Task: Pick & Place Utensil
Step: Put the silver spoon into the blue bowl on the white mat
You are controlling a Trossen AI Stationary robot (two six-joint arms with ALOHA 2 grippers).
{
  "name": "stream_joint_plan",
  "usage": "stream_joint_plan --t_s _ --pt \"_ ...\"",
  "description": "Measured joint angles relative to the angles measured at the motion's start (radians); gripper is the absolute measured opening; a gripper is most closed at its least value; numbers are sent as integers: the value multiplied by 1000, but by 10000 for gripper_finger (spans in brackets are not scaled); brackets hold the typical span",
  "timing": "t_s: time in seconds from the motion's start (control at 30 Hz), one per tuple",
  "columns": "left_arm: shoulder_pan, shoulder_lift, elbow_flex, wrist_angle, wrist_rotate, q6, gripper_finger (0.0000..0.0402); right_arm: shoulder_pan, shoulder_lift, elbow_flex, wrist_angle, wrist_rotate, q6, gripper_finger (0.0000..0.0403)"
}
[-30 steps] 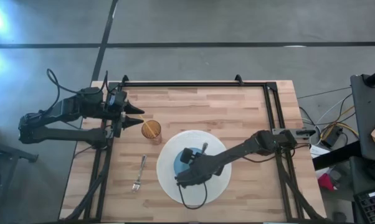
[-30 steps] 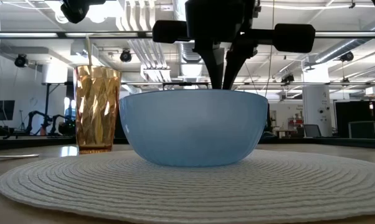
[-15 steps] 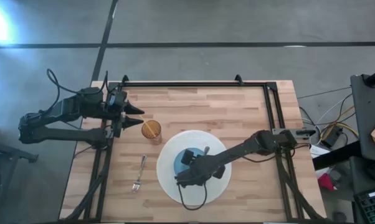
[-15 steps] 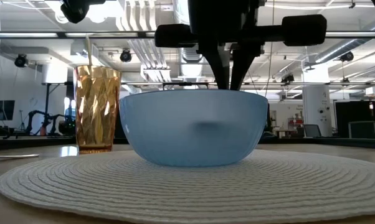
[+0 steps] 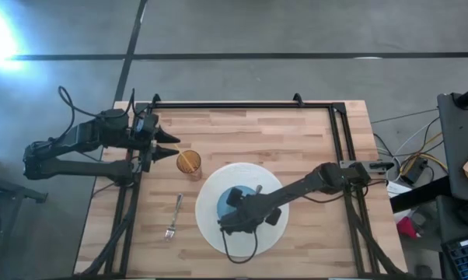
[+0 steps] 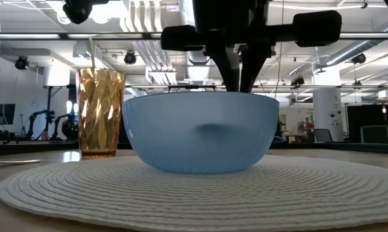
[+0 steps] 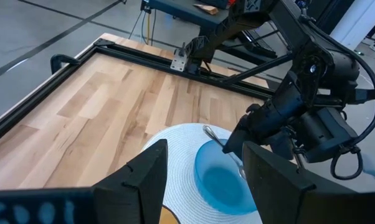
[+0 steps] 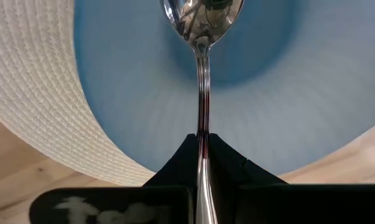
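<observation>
While gripping spoon (image 8: 202, 74), right arm (image 5: 312, 187) reaches bowlward.

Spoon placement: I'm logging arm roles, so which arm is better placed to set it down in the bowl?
The right. Its hand is shut on the spoon, whose head hangs inside the blue bowl. The left hand waits at the table's left edge beside the amber cup.

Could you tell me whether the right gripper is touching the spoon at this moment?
Touching. The right wrist view shows the right gripper shut on the spoon handle, its bowl hanging over the blue bowl.
</observation>
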Motion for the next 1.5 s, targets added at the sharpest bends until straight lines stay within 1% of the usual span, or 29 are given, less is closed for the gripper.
stream_joint_plan --t_s 0.17,0.27,0.37,0.5,0.97,1.5 --pt "0 -2 0 0 8 0 200 -7 0 0 15 -4 3 13" --pt "0 -2 0 0 12 0 200 -15 0 0 23 -68 7 13" --pt "0 -2 0 0 13 0 200 -20 0 -2 37 -69 24 13" --pt "0 -2 0 0 16 0 200 -27 0 -4 56 -102 48 13" --pt "0 -11 0 0 17 0 200 -38 1 -47 93 -98 61 13" --pt "0 -13 0 0 17 0 200 -37 1 -17 97 -100 59 15"
